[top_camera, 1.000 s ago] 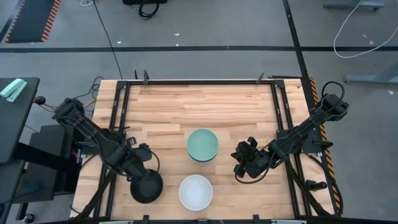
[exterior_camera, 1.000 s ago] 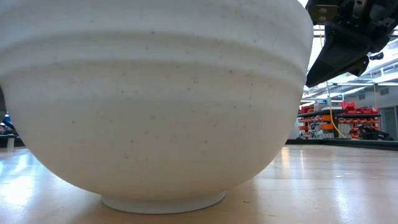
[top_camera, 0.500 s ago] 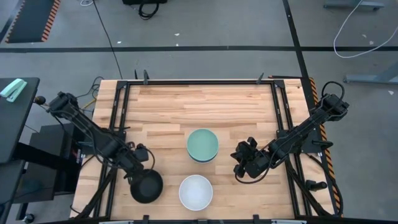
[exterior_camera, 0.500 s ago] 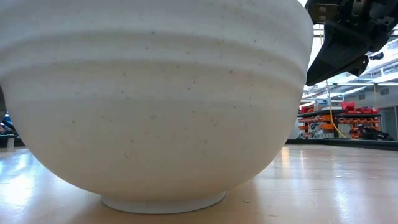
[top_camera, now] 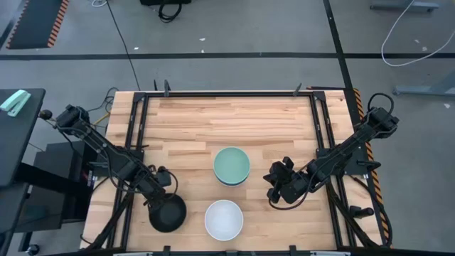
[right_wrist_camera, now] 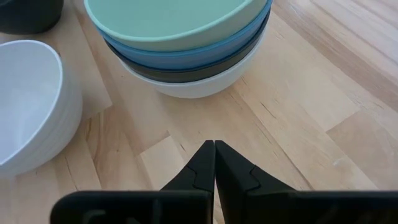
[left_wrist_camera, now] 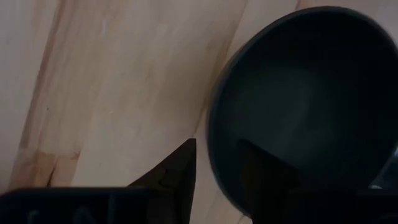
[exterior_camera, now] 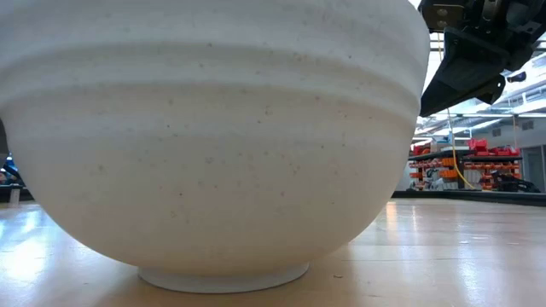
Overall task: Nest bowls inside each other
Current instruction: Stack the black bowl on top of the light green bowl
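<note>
Six bowls: four sit nested in one stack, two stand alone, all on the wooden table (top_camera: 213,121).
Stack (right_wrist_camera: 180,43): mint green bowl (top_camera: 232,164) on top, then blue bowl (right_wrist_camera: 186,55), black bowl in the stack (right_wrist_camera: 180,73), and white bowl at the bottom (right_wrist_camera: 199,86); it stands near the middle of the table.
Loose white bowl (top_camera: 224,219): upright at the table's near edge, just in front of the stack and apart from it; in the low view it fills almost the whole picture (exterior_camera: 213,136).
Loose black bowl (top_camera: 168,213): upright near the table's front left corner, beside the loose white bowl but not touching it.
Left gripper (top_camera: 157,193): low over the table at the rear left rim of the loose black bowl; in the left wrist view its jaws stand spread, one finger (left_wrist_camera: 177,171) outside the rim over bare wood, the other (left_wrist_camera: 264,171) over the inside of the bowl, so the rim lies between them with a gap showing; the bowl rests on the table.
Right gripper (top_camera: 273,186): to the right of the stack, apart from it, pointing towards it; its jaws are pressed together on nothing, with the tips meeting over bare wood in the right wrist view (right_wrist_camera: 214,149).
</note>
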### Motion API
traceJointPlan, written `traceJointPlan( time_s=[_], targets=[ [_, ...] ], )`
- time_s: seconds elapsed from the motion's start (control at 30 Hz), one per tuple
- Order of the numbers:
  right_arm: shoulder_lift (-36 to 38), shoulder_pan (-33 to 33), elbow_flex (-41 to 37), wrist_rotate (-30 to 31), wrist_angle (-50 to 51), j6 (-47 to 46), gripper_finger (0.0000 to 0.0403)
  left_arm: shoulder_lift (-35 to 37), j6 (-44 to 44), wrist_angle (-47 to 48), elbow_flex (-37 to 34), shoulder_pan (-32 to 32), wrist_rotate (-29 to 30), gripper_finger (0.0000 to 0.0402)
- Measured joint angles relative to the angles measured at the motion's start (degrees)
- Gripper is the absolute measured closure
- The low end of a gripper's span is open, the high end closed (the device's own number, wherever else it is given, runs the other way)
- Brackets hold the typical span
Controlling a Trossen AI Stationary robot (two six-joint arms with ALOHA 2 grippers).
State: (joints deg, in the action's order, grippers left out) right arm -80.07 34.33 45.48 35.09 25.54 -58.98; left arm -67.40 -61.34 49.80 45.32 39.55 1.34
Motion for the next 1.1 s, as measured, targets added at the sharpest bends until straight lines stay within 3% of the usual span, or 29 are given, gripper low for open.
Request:
traceJointPlan(
  time_s=[0.47,0.73,1.1],
  targets=[
    [0.00,0.00,-0.01,0.00,0.00,0.00,0.0387,-0.12,-0.81,1.89,-0.31,-0.46,3.23,0.0274],
    [0.00,0.00,0.01,0.00,0.00,0.02,0.0387,-0.17,-1.14,-3.22,-5.76,-0.87,-0.24,0.0262],
    [0.00,-0.01,0.00,0.00,0.00,0.02,0.0388,0.54,-1.03,-4.99,-6.21,-3.15,-6.70,0.0257]
  ],
)
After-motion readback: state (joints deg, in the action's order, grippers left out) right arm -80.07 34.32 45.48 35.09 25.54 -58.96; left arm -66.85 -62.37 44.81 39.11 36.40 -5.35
